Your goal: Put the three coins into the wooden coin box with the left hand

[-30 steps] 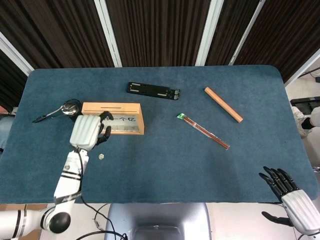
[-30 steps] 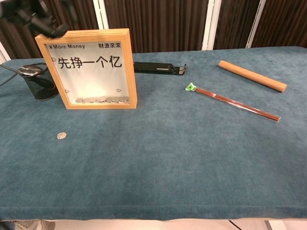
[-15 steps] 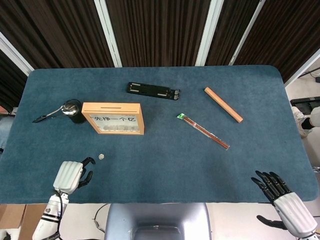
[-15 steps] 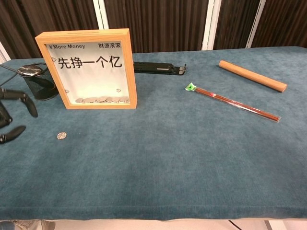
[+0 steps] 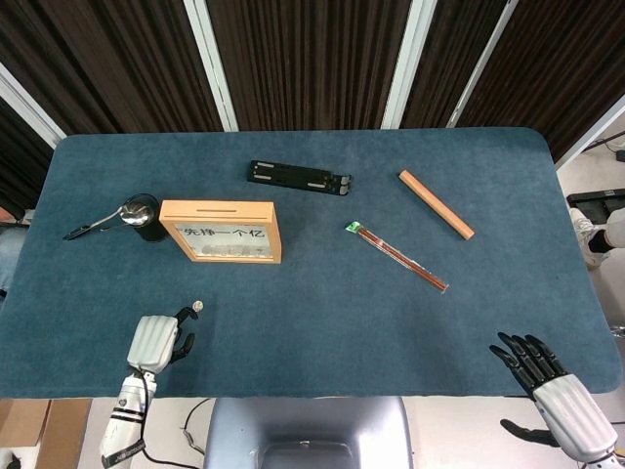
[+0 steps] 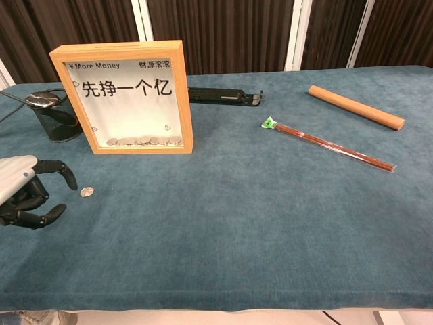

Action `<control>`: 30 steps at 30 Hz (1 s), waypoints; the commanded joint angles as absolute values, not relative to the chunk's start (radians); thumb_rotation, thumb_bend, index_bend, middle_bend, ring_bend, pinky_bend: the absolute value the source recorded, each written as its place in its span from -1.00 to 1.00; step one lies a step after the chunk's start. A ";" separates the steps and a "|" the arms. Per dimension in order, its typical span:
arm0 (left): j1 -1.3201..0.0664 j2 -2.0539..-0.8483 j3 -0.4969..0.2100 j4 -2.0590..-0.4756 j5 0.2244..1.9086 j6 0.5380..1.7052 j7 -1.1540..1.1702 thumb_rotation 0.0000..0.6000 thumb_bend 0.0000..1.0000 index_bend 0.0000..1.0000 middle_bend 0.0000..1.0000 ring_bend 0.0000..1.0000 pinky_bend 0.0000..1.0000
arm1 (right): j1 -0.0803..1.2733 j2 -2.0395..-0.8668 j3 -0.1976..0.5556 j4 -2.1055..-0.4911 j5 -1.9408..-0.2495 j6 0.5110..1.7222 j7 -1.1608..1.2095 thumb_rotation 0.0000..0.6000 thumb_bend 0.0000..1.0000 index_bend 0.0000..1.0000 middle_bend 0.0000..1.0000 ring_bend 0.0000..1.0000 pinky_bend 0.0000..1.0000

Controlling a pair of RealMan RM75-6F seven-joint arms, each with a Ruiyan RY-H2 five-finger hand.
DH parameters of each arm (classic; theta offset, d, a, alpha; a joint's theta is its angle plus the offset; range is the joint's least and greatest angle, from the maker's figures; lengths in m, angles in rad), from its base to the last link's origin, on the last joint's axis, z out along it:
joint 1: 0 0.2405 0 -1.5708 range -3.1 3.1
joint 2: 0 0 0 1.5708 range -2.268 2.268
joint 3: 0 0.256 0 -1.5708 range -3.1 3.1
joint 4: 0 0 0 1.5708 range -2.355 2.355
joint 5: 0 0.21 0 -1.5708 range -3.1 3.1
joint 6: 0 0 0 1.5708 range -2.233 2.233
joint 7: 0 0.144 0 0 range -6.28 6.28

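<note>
Left hand: white-backed, black-fingered left hand [image 6: 26,193] low at near-left table edge, fingers curled apart, nothing in them; fingertips just beside coin, likely lining up a pick.
Right hand: white-and-black right hand [image 5: 552,376] at near-right edge, fingers spread, idle; parked off the work area since task is left-only.
Coin: small round silver coin [image 6: 86,192] flat on blue felt table [image 6: 257,223], in front of box, near left fingertips; only one loose coin visible.
Coin box: upright wooden-framed coin box with glass front [image 6: 122,95] behind coin, slot on top edge, coins piled at bottom inside; stands front-facing, so drop must come from above.
Far left: black mesh cup with metal spoon [image 6: 54,115] beside box.
Far middle: flat black bracket [image 6: 223,96] behind box.
Right side: wrapped red chopsticks [image 6: 328,145], then wooden round rod [image 6: 356,107], well apart from the task.
</note>
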State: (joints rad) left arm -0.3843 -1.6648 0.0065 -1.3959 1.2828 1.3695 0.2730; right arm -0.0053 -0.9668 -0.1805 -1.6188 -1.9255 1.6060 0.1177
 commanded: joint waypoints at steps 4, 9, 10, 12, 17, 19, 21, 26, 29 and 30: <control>-0.395 -1.742 -0.047 -1.284 1.270 1.335 0.292 1.00 -0.23 -0.13 1.00 1.00 1.00 | -0.005 -0.966 -0.181 -1.618 -1.923 1.604 0.118 1.00 -0.73 -1.00 -1.00 -1.00 -1.00; -0.399 -1.776 -0.070 -1.214 1.255 1.306 0.300 1.00 -0.23 -0.12 1.00 1.00 1.00 | -0.005 -0.965 -0.179 -1.618 -1.916 1.606 0.123 1.00 -0.73 -1.00 -1.00 -1.00 -1.00; -0.401 -1.781 -0.072 -1.204 1.257 1.304 0.300 1.00 -0.23 -0.11 1.00 1.00 1.00 | -0.005 -0.965 -0.178 -1.618 -1.915 1.605 0.122 1.00 -0.73 -1.00 -1.00 -1.00 -1.00; -0.404 -1.793 -0.077 -1.186 1.263 1.300 0.300 1.00 -0.23 -0.11 1.00 1.00 1.00 | -0.003 -0.965 -0.178 -1.619 -1.913 1.601 0.121 1.00 -0.73 -1.00 -1.00 -1.00 -1.00; -0.413 -1.821 -0.097 -1.147 1.265 1.289 0.308 1.00 -0.23 -0.11 1.00 1.00 1.00 | -0.003 -0.965 -0.178 -1.621 -1.912 1.599 0.118 1.00 -0.73 -1.00 -1.00 -1.00 -1.00; -0.417 -1.833 -0.103 -1.130 1.266 1.283 0.313 1.00 -0.23 -0.10 1.00 1.00 1.00 | -0.003 -0.965 -0.178 -1.621 -1.911 1.600 0.119 1.00 -0.73 -1.00 -1.00 -1.00 -1.00; -0.419 -1.841 -0.106 -1.120 1.266 1.278 0.315 1.00 -0.21 -0.09 1.00 1.00 1.00 | -0.003 -0.965 -0.178 -1.620 -1.912 1.601 0.121 1.00 -0.73 -1.00 -1.00 -1.00 -1.00; -0.422 -1.856 -0.114 -1.098 1.266 1.270 0.320 1.00 -0.19 -0.08 1.00 1.00 1.00 | -0.004 -0.964 -0.179 -1.619 -1.913 1.605 0.123 1.00 -0.73 -1.00 -1.00 -1.00 -1.00; -0.423 -1.859 -0.115 -1.093 1.267 1.267 0.322 1.00 -0.19 -0.08 1.00 1.00 1.00 | -0.004 -0.964 -0.179 -1.618 -1.914 1.606 0.124 1.00 -0.73 -1.00 -1.00 -1.00 -1.00; -0.425 -1.861 -0.116 -1.088 1.267 1.265 0.324 1.00 -0.19 -0.08 1.00 1.00 1.00 | -0.005 -0.963 -0.179 -1.618 -1.914 1.607 0.125 1.00 -0.73 -1.00 -1.00 -1.00 -1.00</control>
